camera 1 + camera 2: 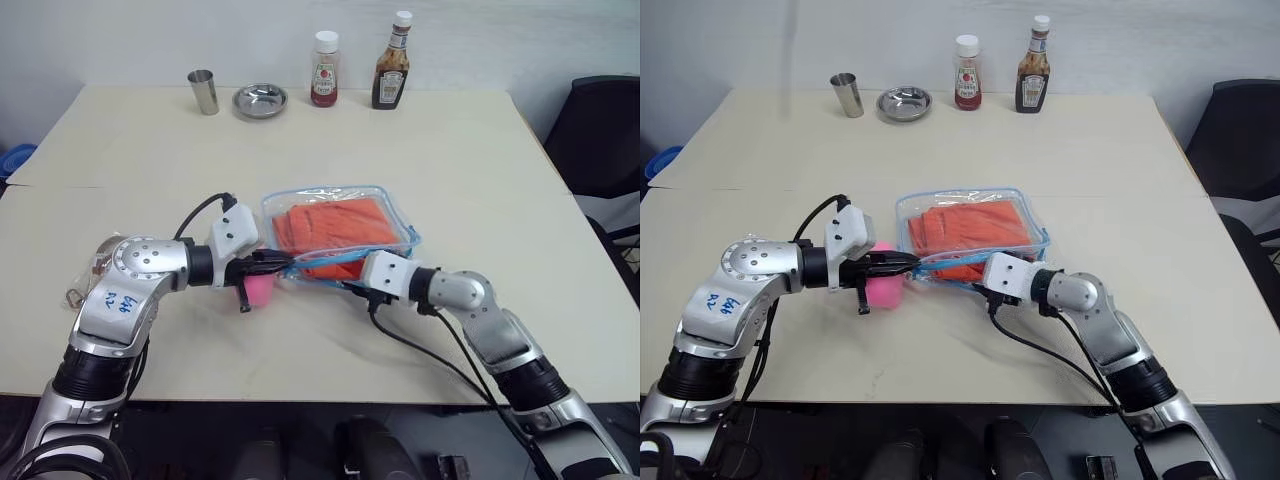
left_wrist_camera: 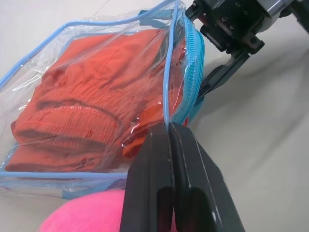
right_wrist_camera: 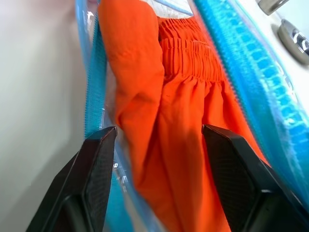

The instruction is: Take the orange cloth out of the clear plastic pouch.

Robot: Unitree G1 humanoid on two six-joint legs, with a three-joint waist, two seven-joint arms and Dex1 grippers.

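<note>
Pinching the light blue edging of the clear plastic pouch (image 1: 340,232) at its open zip mouth, the left gripper (image 1: 281,263) has its two black fingers pressed flat together on the rim, holding that lip up, with a small pink plush toy (image 1: 259,289) just under them. From the other side the right gripper (image 3: 157,140) has its black fingers spread wide at the mouth, straddling the nearest fold of the bright orange cloth (image 3: 169,125) without closing on it. That soft folded fabric piece lies inside the pouch, gathered hems stacked toward the far wall and one loose fold hanging out toward the opening. On the table the pouch sits at centre, the left gripper at its 8 o'clock, the right at its 5 o'clock. Judging by the folds, the cloth is light and limp and will drag rather than slide, while the plastic looks slick; that hanging fold, pinched deep, is probably the best hold
</note>
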